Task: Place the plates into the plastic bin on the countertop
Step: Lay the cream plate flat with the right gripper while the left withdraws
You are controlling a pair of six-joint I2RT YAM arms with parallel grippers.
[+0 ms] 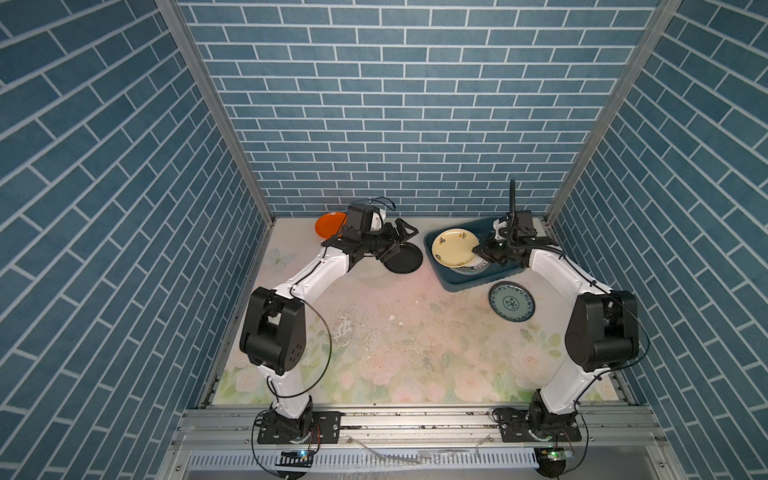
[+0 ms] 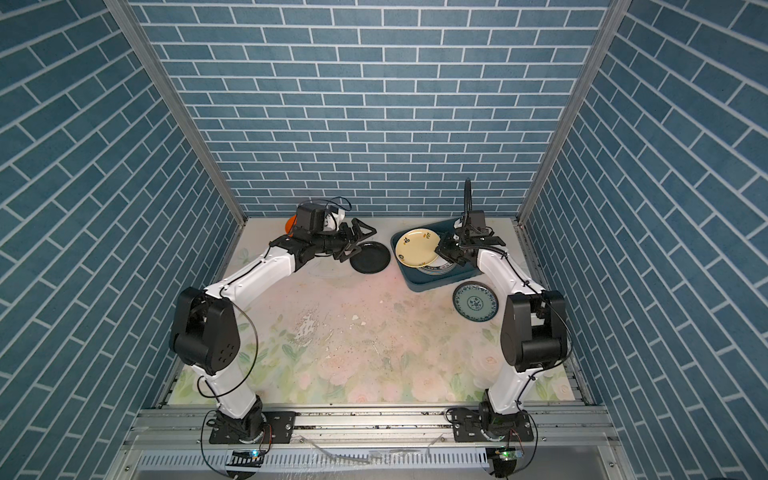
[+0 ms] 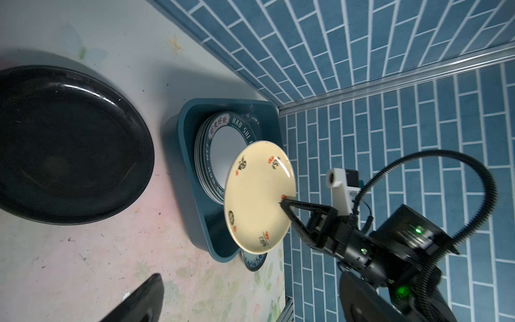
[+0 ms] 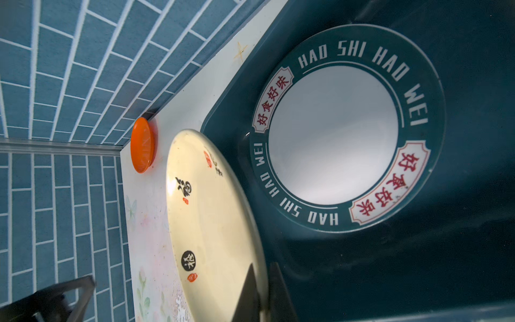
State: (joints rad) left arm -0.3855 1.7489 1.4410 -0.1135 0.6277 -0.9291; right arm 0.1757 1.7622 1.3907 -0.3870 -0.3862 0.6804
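Currently, the right gripper (image 1: 478,250) pinches the rim of the pale yellow plate (image 1: 454,248). Its fingers (image 4: 246,298) are pressed together on either face of that rim. The plate is held tilted above the bin (image 1: 465,284), with no part of it resting on the contents.

The bin stands at the back right of the countertop (image 1: 395,332). A stack of white plates with teal lettered rims (image 4: 334,133) lies flat inside it, and the top plate faces upward.

The left gripper (image 1: 400,242) is positioned over the left edge of the black plate (image 1: 405,259). Its fingers (image 3: 139,302) are spread wide and hold nothing. The lower finger does not touch the plate. The black plate lies flat on the countertop, just left of the bin.

The orange plate (image 1: 328,224) sits in the back left corner against the brick wall (image 1: 395,124), partly hidden by the left arm in both top views. The patterned teal plate (image 1: 511,301) lies on the countertop just beside the near edge of the bin.
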